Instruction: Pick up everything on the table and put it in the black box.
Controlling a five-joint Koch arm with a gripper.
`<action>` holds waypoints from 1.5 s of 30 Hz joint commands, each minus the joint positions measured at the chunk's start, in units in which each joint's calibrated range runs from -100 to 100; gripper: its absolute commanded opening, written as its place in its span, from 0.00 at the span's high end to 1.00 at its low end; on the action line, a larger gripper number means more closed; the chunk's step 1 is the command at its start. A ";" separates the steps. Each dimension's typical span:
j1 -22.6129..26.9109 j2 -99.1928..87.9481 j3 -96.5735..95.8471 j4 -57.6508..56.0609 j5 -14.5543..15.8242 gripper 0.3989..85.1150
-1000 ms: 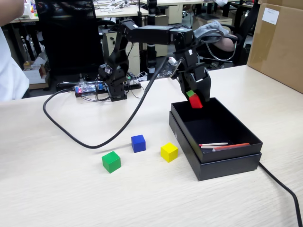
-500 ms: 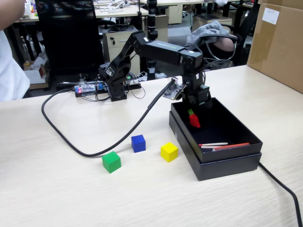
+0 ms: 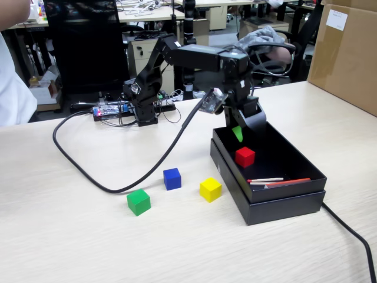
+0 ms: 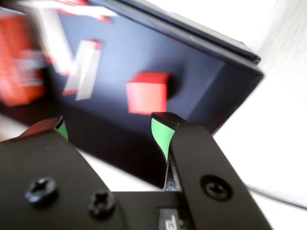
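Fixed view, box: the red cube (image 3: 244,157) sits on the floor of the black box (image 3: 294,162), beside the thin sticks (image 3: 277,181).
Fixed view, arm: the gripper (image 3: 238,132) hangs above the box's far end, empty.
Fixed view, table (image 3: 70,236): green cube (image 3: 138,201), blue cube (image 3: 172,178) and yellow cube (image 3: 210,189) wait outside (three left, by my judgement).
Wrist view: jaws spread, nothing between the green pads (image 4: 160,134); red cube (image 4: 147,92) below in the box (image 4: 206,81).

A thick black cable (image 3: 118,177) loops across the table's far-left part, and another black cable (image 3: 353,236) runs off the near right corner. A big brown cardboard box (image 3: 347,50) stands at the far right edge. Beyond the far edge sit a black office chair (image 3: 88,47) and cluttered desks (image 3: 147,12). Thin red and white sticks (image 3: 277,181) lie together near the right.
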 commanded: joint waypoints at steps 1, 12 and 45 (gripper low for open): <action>-1.81 -16.22 4.53 -0.22 -1.03 0.56; -15.63 -36.64 -9.16 -0.22 -10.84 0.48; -25.05 21.30 8.98 0.30 -16.07 0.45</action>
